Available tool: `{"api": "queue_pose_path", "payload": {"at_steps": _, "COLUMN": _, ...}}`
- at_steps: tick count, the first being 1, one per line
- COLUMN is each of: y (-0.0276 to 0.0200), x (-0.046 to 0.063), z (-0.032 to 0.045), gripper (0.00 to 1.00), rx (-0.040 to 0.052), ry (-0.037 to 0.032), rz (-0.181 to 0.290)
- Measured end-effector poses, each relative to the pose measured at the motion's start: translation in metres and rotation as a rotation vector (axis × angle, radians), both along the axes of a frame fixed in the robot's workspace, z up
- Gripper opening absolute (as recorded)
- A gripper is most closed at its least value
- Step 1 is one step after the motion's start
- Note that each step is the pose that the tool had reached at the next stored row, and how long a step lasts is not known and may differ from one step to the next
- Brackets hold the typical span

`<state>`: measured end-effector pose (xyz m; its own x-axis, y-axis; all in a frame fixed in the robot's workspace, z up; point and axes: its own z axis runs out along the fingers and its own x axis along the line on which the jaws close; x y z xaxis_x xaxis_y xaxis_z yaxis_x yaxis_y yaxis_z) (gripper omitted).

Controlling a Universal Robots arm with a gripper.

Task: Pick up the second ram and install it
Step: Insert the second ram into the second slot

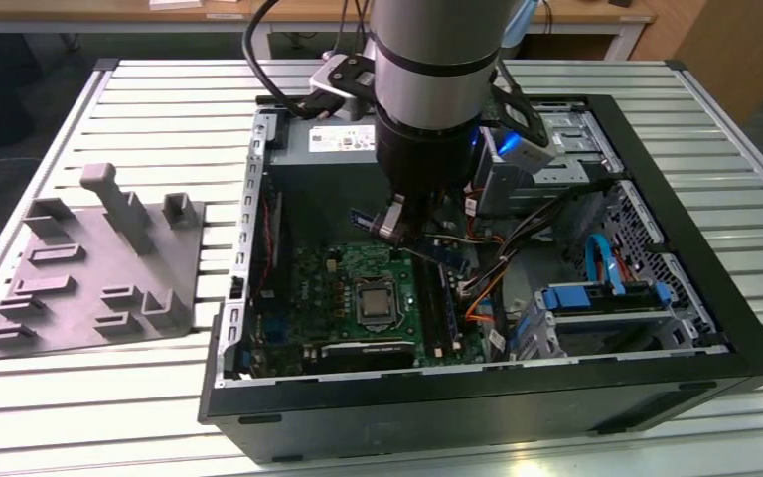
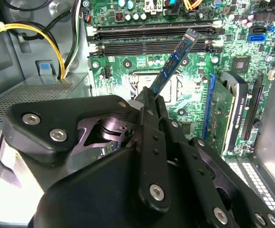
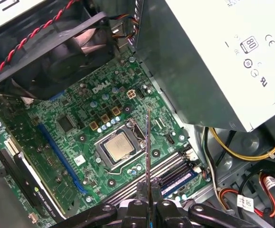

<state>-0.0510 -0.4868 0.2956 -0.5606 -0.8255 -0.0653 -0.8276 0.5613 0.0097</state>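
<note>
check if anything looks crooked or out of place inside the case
Nothing looks damaged or spilled. The one thing not settled is the second ram: the gripper holds it near its middle above the motherboard, and in the second wrist view it slants across the memory slots rather than lining up with them.

We see the second ram (image 2: pixel 175 59) as a thin blue-green stick with small dark chips. It is pinched near its middle by the gripper (image 2: pixel 147 99), and one end is tilted out over the green motherboard (image 2: pixel 123 66), not seated in any slot. It shows edge-on in the first wrist view.
</note>
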Motion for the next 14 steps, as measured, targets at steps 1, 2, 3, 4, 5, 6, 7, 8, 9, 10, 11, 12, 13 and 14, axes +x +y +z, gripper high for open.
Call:
{"api": "queue_pose_path", "payload": {"at_steps": 1, "y": 0.0, "x": 0.0, "z": 0.0, "gripper": 0.14, "rx": -0.0002, "ry": 0.0, "rz": -0.002}}
{"api": "queue_pose_path", "payload": {"at_steps": 2, "y": 0.0, "x": 0.0, "z": 0.0, "gripper": 0.14, "rx": -0.0003, "ry": 0.0, "rz": -0.003}}
{"api": "queue_pose_path", "payload": {"at_steps": 3, "y": 0.0, "x": 0.0, "z": 0.0, "gripper": 0.14, "rx": -0.0004, "ry": 0.0, "rz": -0.005}}
{"api": "queue_pose_path", "payload": {"at_steps": 4, "y": 0.0, "x": 0.0, "z": -0.0001, "gripper": 0.14, "rx": -0.0004, "ry": 0.0, "rz": -0.007}}
{"api": "queue_pose_path", "payload": {"at_steps": 5, "y": 0.0, "x": 0.0, "z": -0.0001, "gripper": 0.14, "rx": -0.0005, "ry": 0.0, "rz": -0.01}}
{"api": "queue_pose_path", "payload": {"at_steps": 6, "y": 0.0, "x": 0.0, "z": -0.0001, "gripper": 0.14, "rx": -0.0006, "ry": 0.0001, "rz": -0.012}}
{"api": "queue_pose_path", "payload": {"at_steps": 7, "y": 0.0, "x": 0.0, "z": -0.0001, "gripper": 0.14, "rx": -0.0006, "ry": 0.0, "rz": -0.013}}
{"api": "queue_pose_path", "payload": {"at_steps": 8, "y": 0.0, "x": 0.0, "z": -0.0001, "gripper": 0.14, "rx": -0.0007, "ry": 0.0, "rz": -0.015}}
{"api": "queue_pose_path", "payload": {"at_steps": 9, "y": 0.0, "x": 0.0, "z": -0.0001, "gripper": 0.14, "rx": -0.0007, "ry": 0.0001, "rz": -0.017}}
{"api": "queue_pose_path", "payload": {"at_steps": 10, "y": 0.0, "x": 0.0, "z": -0.0002, "gripper": 0.14, "rx": -0.0008, "ry": 0.0, "rz": -0.019}}
{"api": "queue_pose_path", "payload": {"at_steps": 11, "y": 0.0, "x": 0.0, "z": -0.0002, "gripper": 0.14, "rx": -0.0009, "ry": 0.0, "rz": -0.021}}
{"api": "queue_pose_path", "payload": {"at_steps": 12, "y": 0.0, "x": 0.0, "z": -0.0002, "gripper": 0.14, "rx": -0.001, "ry": 0.0, "rz": -0.023}}
{"api": "queue_pose_path", "payload": {"at_steps": 13, "y": 0.0, "x": 0.0, "z": -0.0002, "gripper": 0.14, "rx": -0.0012, "ry": 0.0, "rz": -0.025}}
{"api": "queue_pose_path", "payload": {"at_steps": 14, "y": 0.0, "x": 0.0, "z": -0.0002, "gripper": 0.14, "rx": -0.0013, "ry": 0.0, "rz": -0.026}}
